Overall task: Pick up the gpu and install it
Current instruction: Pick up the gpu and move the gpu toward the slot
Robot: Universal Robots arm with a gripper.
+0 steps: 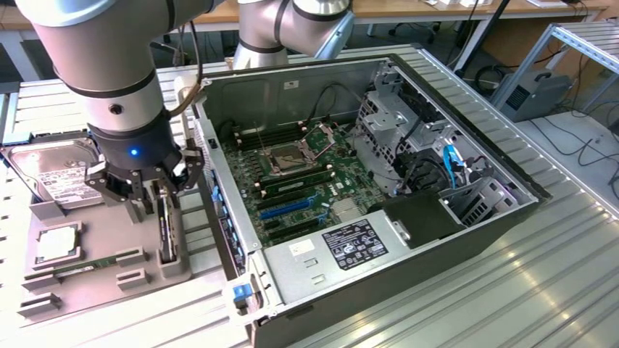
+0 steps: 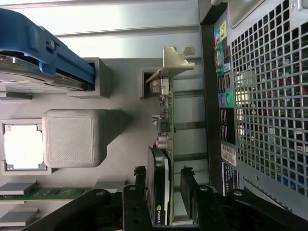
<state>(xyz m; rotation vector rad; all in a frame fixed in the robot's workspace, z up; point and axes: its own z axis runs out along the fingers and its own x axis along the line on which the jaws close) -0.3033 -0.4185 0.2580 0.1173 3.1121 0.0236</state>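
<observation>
Thin black-faced gpu card (image 1: 167, 228) (image 2: 162, 144) with silver metal bracket stands on edge in a grey plastic holder tray (image 1: 97, 286).
Open pincer (image 1: 164, 199) (image 2: 163, 177) straddles it, one finger each side; black computer case (image 1: 464, 239) at three o'clock, exterior view.

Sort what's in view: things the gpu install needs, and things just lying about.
Job: gpu, standing on edge in the grey tray; open pincer straddling it; open computer case.
Lying about: hard drive; memory stick; processor chip.
</observation>
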